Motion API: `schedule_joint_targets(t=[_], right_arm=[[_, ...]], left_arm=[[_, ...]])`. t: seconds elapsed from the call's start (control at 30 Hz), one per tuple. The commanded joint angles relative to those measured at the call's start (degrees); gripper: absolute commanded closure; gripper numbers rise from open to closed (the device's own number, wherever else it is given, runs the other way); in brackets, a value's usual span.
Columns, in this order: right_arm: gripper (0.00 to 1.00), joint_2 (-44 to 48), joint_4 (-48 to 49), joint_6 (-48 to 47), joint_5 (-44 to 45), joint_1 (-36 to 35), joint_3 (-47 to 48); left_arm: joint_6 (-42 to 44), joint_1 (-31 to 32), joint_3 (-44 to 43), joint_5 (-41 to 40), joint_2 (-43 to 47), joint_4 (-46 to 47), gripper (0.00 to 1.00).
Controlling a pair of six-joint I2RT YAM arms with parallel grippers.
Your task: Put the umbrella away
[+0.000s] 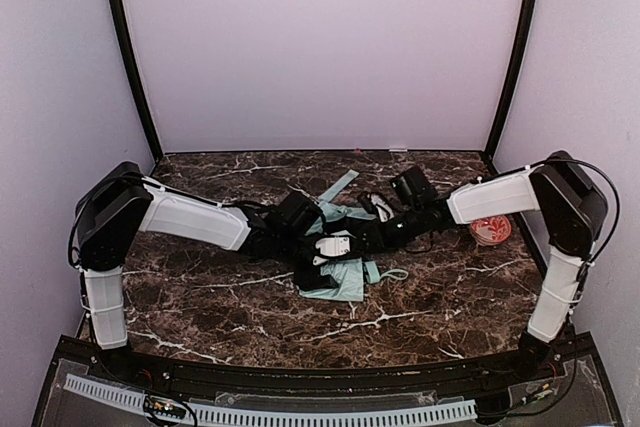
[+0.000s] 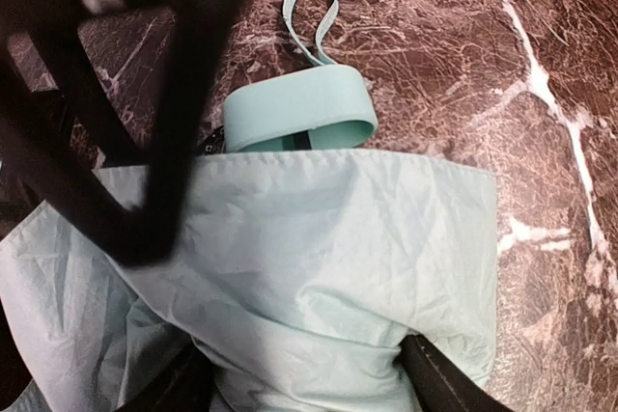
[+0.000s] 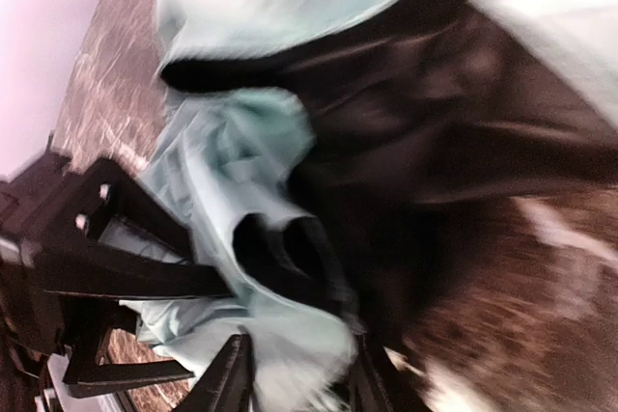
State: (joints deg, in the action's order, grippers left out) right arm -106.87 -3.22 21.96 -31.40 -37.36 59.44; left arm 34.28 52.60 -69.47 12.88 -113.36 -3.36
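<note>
The umbrella (image 1: 342, 275) lies partly collapsed at the middle of the surface (image 1: 200, 309), a polished dark brown marble slab with white veins. Its canopy is thin, pale mint-green fabric, creased and crumpled into loose folds. The right wrist view also shows the glossy black underside (image 3: 463, 113), though that view is blurred. The handle (image 2: 299, 115) is a short, smooth mint moulding shaped like a flattened oval band. It rests on the marble at the end of the fabric that points toward the right edge. A thin ribbed wrist cord (image 2: 314, 9) of the same colour loops out from it and lies flat on the stone. My left gripper (image 2: 299, 385) straddles a gathered bunch of canopy. Its black fingers (image 2: 446, 385) stand well apart, and the cloth fills the gap and touches both. I cannot tell whether they press it. My right gripper (image 3: 299, 373) meets the umbrella from the opposite side. Its fingers (image 3: 228, 375) are parted with a fold of mint fabric between them, and the blur hides whether that fold is clamped or loose. A round orange-and-white patterned bowl (image 1: 490, 230) sits near the right edge, well apart from the umbrella.
</note>
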Motion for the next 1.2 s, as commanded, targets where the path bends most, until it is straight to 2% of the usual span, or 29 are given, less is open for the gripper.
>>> schedule_joint_targets(t=[0.0, 0.17, 0.23, 0.3, 0.43, 0.5, 0.53, 0.6, 0.63, 0.67, 0.7, 0.73, 0.9, 1.03, 1.17], right_arm=[[0.59, 5.7, -7.8, -5.1, 6.1, 5.0, 4.1], [0.49, 1.5, -9.0, -7.7, 4.5, 5.1, 13.5], [0.37, -1.4, -7.0, -7.6, 2.4, 4.3, 16.4], [0.29, -4.8, -5.8, -7.2, 1.9, 3.1, 19.8], [0.27, -12.8, -7.2, -8.4, 2.2, 0.4, 27.3], [0.34, -15.3, -9.3, -8.6, 0.5, -0.2, 29.8], [0.47, -15.5, -8.7, -8.4, -0.8, -0.3, 29.5], [0.82, -14.4, -7.6, -8.2, -3.1, -0.3, 27.8], [0.95, -12.7, -7.2, -8.2, -3.2, -0.3, 26.1], [1.00, -10.6, -6.8, -8.3, -2.0, -0.3, 24.1], [1.00, -8.3, -6.3, -8.2, -1.2, 0.0, 21.5], [1.00, -1.4, -4.8, -6.9, 0.9, 0.9, 14.5], [1.00, 7.0, 0.9, -2.5, 2.6, 1.5, -2.5], [1.00, 8.3, 5.0, 0.8, 2.9, 1.9, -9.3], [1.00, 5.5, 7.1, 1.4, 4.0, 2.7, -11.0]], left_arm=[[0.5, -0.4, 2.1, -0.5, -3.1, -10.5, 0.34], [0.5, -0.4, 2.4, 0.9, -3.1, -9.7, 0.36], [0.3, -0.4, 2.3, 1.0, -3.1, -10.1, 0.36], [0.1, -0.4, 2.5, 1.0, -3.1, -10.2, 0.36], [-0.2, -0.4, 2.6, 0.7, -3.0, -9.8, 0.36], [-0.4, -0.4, 2.5, 0.6, -2.8, -10.1, 0.37], [-0.4, -0.4, 2.7, 0.7, -2.7, -10.1, 0.36], [-0.3, -0.4, 3.6, 0.8, -2.4, -9.2, 0.37], [-0.1, -0.4, 3.9, 1.0, -2.4, -8.7, 0.37], [-0.1, -0.4, 4.1, 1.2, -2.4, -8.3, 0.37], [-0.2, -0.4, 4.2, 1.4, -2.4, -8.3, 0.37], [-0.4, -0.4, 4.4, 2.1, -2.3, -8.1, 0.37], [-0.2, -0.6, 5.0, 3.3, -2.4, -7.5, 0.37], [-0.2, -0.6, 5.0, 4.2, -2.2, -8.2, 0.38], [0.1, -0.6, 5.0, 5.8, -1.5, -8.5, 0.38]])
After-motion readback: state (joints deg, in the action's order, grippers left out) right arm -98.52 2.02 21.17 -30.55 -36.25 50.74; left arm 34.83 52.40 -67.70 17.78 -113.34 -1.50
